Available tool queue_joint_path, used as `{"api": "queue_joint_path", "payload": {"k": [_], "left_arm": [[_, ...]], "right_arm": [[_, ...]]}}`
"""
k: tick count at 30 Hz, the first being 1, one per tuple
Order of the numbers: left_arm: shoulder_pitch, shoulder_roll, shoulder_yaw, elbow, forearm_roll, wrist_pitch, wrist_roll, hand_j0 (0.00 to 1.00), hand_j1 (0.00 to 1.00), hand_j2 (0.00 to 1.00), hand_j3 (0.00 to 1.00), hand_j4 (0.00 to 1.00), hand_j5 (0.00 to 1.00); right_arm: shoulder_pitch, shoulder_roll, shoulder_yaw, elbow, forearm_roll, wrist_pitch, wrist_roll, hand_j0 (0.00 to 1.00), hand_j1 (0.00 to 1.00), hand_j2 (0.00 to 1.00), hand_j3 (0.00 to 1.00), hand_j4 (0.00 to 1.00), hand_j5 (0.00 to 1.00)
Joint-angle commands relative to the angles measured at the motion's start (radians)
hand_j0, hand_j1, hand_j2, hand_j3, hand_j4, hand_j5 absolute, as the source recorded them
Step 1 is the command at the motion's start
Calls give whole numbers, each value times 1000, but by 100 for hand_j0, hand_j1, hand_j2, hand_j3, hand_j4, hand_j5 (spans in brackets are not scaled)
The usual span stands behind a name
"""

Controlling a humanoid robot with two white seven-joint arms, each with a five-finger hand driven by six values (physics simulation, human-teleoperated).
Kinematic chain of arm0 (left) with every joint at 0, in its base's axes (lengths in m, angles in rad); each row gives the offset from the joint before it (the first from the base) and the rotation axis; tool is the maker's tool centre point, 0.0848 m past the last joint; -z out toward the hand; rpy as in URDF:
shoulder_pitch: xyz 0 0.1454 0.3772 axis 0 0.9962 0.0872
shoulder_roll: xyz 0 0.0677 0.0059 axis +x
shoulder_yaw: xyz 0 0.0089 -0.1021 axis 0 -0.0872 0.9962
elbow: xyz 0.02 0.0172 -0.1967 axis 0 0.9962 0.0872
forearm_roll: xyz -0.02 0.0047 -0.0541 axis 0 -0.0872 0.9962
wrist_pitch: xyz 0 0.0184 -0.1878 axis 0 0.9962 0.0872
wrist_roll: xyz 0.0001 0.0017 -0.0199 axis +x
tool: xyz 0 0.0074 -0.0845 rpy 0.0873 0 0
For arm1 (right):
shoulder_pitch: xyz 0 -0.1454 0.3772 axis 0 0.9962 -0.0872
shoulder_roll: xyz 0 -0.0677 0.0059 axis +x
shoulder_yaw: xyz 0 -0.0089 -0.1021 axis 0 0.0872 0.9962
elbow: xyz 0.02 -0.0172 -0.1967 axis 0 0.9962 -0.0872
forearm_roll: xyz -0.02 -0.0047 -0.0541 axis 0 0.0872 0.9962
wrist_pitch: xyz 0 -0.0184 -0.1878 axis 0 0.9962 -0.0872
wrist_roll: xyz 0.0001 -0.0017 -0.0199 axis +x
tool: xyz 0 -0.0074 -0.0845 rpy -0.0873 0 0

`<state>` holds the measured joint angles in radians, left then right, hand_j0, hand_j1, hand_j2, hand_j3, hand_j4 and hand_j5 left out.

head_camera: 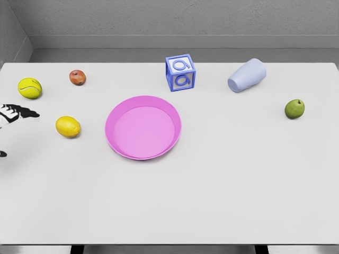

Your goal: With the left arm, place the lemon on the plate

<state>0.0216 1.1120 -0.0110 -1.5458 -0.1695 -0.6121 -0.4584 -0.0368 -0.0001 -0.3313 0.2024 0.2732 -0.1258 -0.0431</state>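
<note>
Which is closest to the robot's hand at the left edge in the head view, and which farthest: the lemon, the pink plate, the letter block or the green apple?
From the left hand:
1. Lemon, just to its right.
2. Pink plate, mid-table.
3. Letter block, toward the back.
4. Green apple, far right side.

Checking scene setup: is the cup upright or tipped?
Tipped. The cup lies on its side on the table, with its open mouth pointing toward the upper right, right of the block.
</note>
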Motion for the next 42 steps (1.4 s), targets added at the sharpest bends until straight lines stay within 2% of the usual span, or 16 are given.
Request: {"api": "queue_joint_path", "payload": {"k": [1, 3, 4, 9, 12, 13, 20, 23, 25, 31, 34, 42], "left_arm": [[-9, -8, -47, 3, -48, 1, -2, 100, 100, 100, 100, 100, 100], [-100, -24, -136, 7, -54, 1, -2, 100, 100, 100, 100, 100, 100], [-137, -46, -158, 13, -88, 1, -3, 100, 100, 100, 100, 100, 100], [-158, -54, -162, 20, -136, 1, -10, 100, 100, 100, 100, 100, 100], [-299, -147, -291, 39, -150, 1, -48, 100, 100, 100, 100, 100, 100], [-310, -162, -294, 52, -151, 1, -51, 100, 100, 100, 100, 100, 100], [-318, -167, -294, 69, -153, 1, -57, 100, 100, 100, 100, 100, 100], [-342, -179, -305, 72, -162, 1, -59, 100, 100, 100, 100, 100, 100], [-362, -195, -311, 121, -166, 1, -59, 100, 100, 100, 100, 100, 100], [-382, -219, -314, 148, -168, 1, -60, 100, 100, 100, 100, 100, 100], [-407, -245, -333, 150, -168, 1, -120, 100, 100, 100, 100, 100, 100], [-407, -268, -336, 150, -177, 1, -121, 100, 100, 100, 100, 100, 100]], "right_arm": [[0, 0, 0, 0, 0, 0, 0, 100, 100, 100, 100, 100, 100], [0, 0, 0, 0, 0, 0, 0, 100, 100, 100, 100, 100, 100], [0, 0, 0, 0, 0, 0, 0, 100, 100, 100, 100, 100, 100], [0, 0, 0, 0, 0, 0, 0, 100, 100, 100, 100, 100, 100], [0, 0, 0, 0, 0, 0, 0, 100, 100, 100, 100, 100, 100], [0, 0, 0, 0, 0, 0, 0, 100, 100, 100, 100, 100, 100], [0, 0, 0, 0, 0, 0, 0, 100, 100, 100, 100, 100, 100], [0, 0, 0, 0, 0, 0, 0, 100, 100, 100, 100, 100, 100], [0, 0, 0, 0, 0, 0, 0, 100, 100, 100, 100, 100, 100], [0, 0, 0, 0, 0, 0, 0, 100, 100, 100, 100, 100, 100], [0, 0, 0, 0, 0, 0, 0, 100, 100, 100, 100, 100, 100], [0, 0, 0, 0, 0, 0, 0, 100, 100, 100, 100, 100, 100]]}}
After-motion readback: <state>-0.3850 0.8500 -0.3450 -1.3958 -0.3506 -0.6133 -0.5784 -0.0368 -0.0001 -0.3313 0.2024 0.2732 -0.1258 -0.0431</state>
